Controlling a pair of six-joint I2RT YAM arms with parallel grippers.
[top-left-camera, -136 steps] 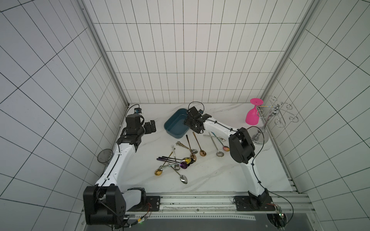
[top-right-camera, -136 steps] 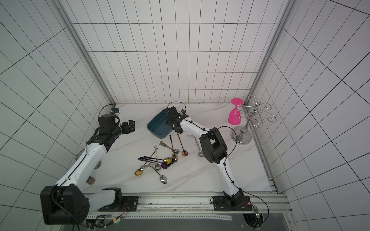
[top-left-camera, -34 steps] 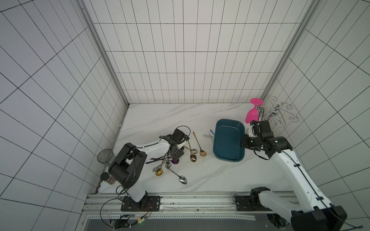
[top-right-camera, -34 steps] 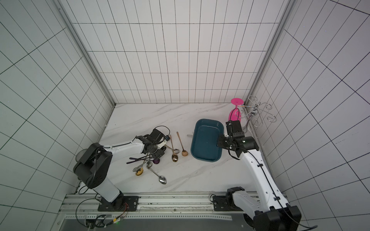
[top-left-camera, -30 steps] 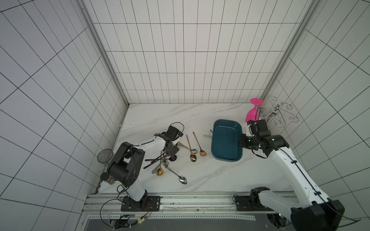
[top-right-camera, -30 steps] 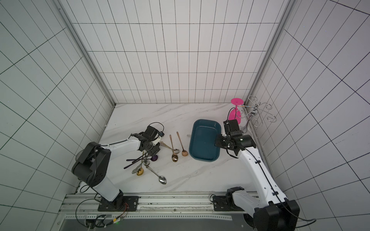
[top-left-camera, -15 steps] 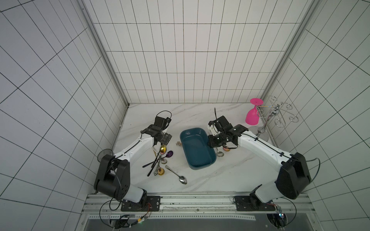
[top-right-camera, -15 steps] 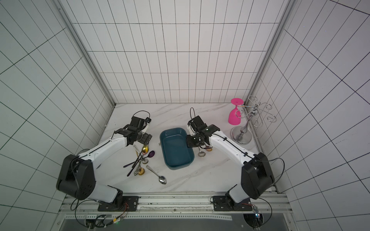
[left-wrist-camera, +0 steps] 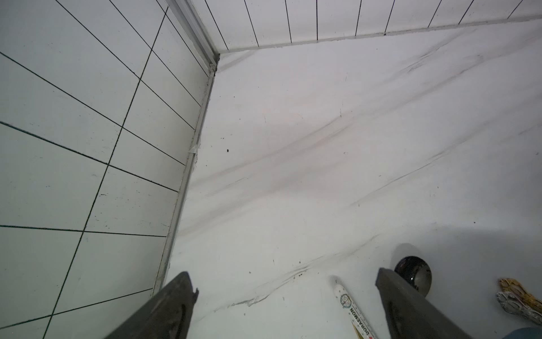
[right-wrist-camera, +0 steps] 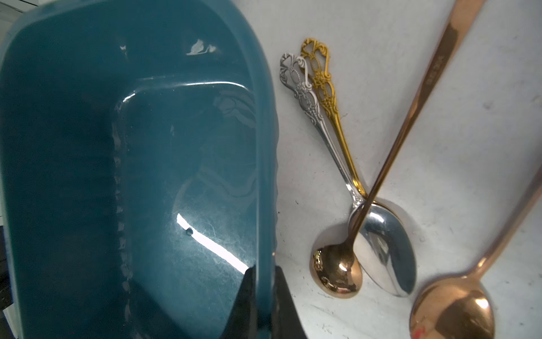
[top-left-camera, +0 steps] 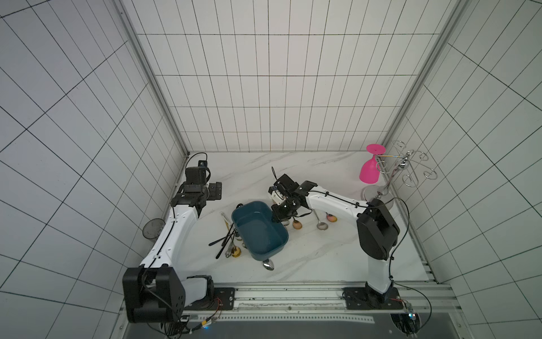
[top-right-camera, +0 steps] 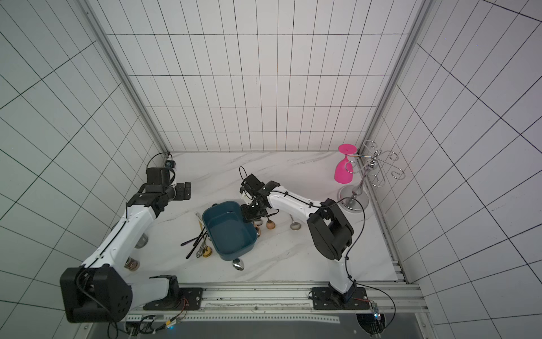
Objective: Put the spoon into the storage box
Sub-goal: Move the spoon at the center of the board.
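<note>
The white marble-patterned tabletop (top-left-camera: 308, 258) has a dark teal rectangular plastic storage box (top-left-camera: 258, 232) near its middle. A tangle of black, silver and gold spoons (top-left-camera: 227, 240) lies just left of the box, and a silver spoon bowl (top-left-camera: 268, 265) shows at its near end. Just right of the box lie rose-gold spoons (top-left-camera: 296, 224) and a plain silver spoon (top-left-camera: 321, 233), and a chrome wire rack's round base (top-left-camera: 374, 193) stands at the far right.

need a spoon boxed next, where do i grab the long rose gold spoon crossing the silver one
Probably mid-handle on the rose gold spoon, straight down from above, pinching across its narrow width. There the handle has bare table on both sides; its bowl end crowds the silver spoon and the storage box wall.
</note>
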